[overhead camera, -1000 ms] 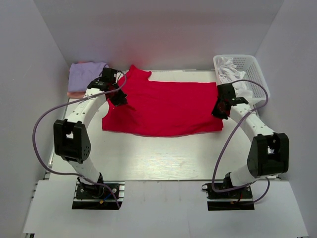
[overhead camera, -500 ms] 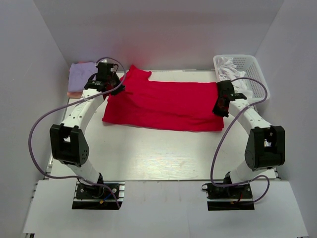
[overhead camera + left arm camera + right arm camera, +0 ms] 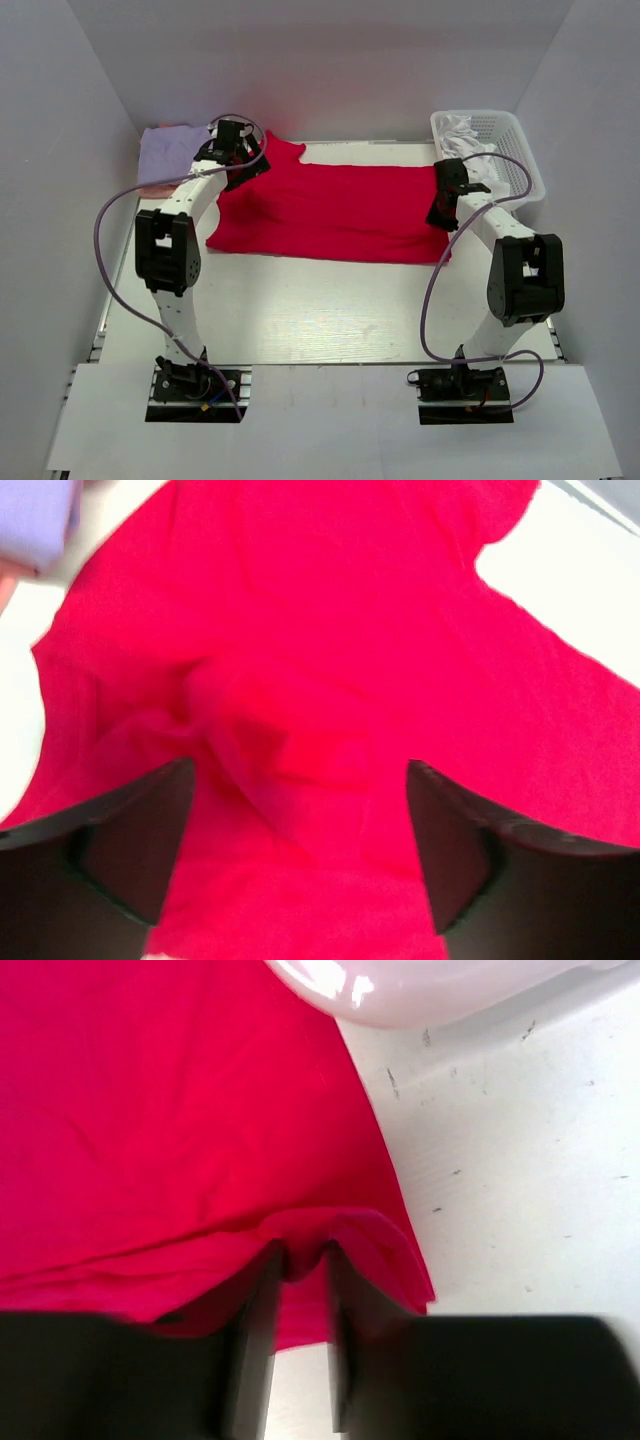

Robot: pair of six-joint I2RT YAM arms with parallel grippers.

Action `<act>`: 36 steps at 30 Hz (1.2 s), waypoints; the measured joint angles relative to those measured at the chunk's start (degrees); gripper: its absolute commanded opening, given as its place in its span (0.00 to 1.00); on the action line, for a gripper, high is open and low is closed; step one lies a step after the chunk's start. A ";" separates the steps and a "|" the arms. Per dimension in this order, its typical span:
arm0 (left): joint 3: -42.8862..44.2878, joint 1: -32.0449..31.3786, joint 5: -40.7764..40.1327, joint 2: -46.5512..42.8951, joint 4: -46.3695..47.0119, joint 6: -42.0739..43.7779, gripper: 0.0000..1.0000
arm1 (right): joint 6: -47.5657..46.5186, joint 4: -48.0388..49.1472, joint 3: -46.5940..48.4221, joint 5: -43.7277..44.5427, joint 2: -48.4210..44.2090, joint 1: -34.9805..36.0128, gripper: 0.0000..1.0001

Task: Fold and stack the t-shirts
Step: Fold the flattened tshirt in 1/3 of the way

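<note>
Pictured across the upper middle of the top view: a red t-shirt (image 3: 330,210), laid out as a wide band on the white table (image 3: 300,310), with one sleeve poking toward the upper left. Looks soft, light and limp, likely to sag and wrinkle wherever lifted, and in no way fragile. Best taken by pinching a hem or corner at both ends at once, to keep any fold square.

Flanked at its upper-left corner by the left gripper (image 3: 300,770), spread wide above a rumpled patch of red cloth and holding nothing. Met at its right edge by the right gripper (image 3: 300,1255), set narrow with a raised ridge of the hem between the tips. Cannot tell whether clamped on that ridge or loose around it.

Stacked in the far upper-left corner, near the red sleeve: a folded lavender t-shirt (image 3: 170,150) on top of a salmon-pink t-shirt (image 3: 150,188), with only an edge of the lower one showing.

Parked at the upper right, just beyond the red shirt's end: a white lattice basket (image 3: 520,150) holding crumpled white cloth (image 3: 462,135), too bunched to name.

Judged to leave the red shirt needing more folding and a move onto the stack.
</note>
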 measured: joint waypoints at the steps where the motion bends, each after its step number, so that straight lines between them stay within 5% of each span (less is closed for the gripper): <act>1: 1.73 0.17 -0.24 1.49 -0.61 0.15 1.00 | -0.46 0.24 0.22 0.02 0.07 0.00 0.44; 3: 5.70 0.33 -0.68 4.33 -2.01 0.57 1.00 | -1.07 0.79 0.81 0.02 0.07 0.02 0.62; 7: 11.74 0.55 -1.09 6.99 -4.70 1.68 1.00 | -1.66 1.53 2.01 0.13 -0.26 0.02 0.72; 9: 11.72 0.59 -0.85 6.25 -5.31 2.40 1.00 | -1.99 1.77 1.95 -0.46 -1.09 0.07 0.89; 22: -20.76 -0.33 6.64 -10.40 1.25 3.61 1.00 | -3.21 8.68 -10.78 -11.74 -12.46 2.60 0.90; 36: -26.95 0.50 4.17 -7.19 0.72 1.03 1.00 | -2.91 22.45 -12.55 -24.83 0.48 3.21 0.90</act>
